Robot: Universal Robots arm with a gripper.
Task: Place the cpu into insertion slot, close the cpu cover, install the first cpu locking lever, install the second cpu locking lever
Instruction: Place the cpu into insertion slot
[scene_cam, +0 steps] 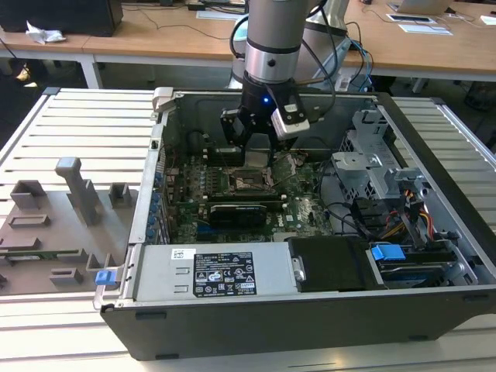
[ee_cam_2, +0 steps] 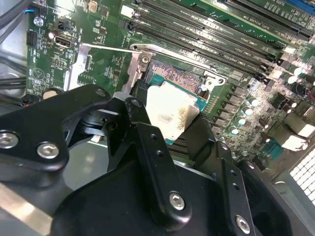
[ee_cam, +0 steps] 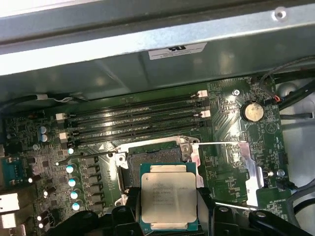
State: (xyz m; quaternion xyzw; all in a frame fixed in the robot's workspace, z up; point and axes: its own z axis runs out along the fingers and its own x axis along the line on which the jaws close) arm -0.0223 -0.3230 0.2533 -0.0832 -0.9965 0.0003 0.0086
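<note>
- On the exterior view's left, grey holders stand on the table.
- Next to them is the open computer box, with a green board inside.
- In the middle, the gripper hangs over the board. Its claw squeezes the cpu from two sides.
- The cpu is just over the insertion slot, not in it yet.
- On the exterior view's right, a blue clip sits in the box.

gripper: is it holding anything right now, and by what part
The gripper holds the cpu by two opposite side edges, one finger on each, with its metal top showing, close to the insertion slot.
</note>
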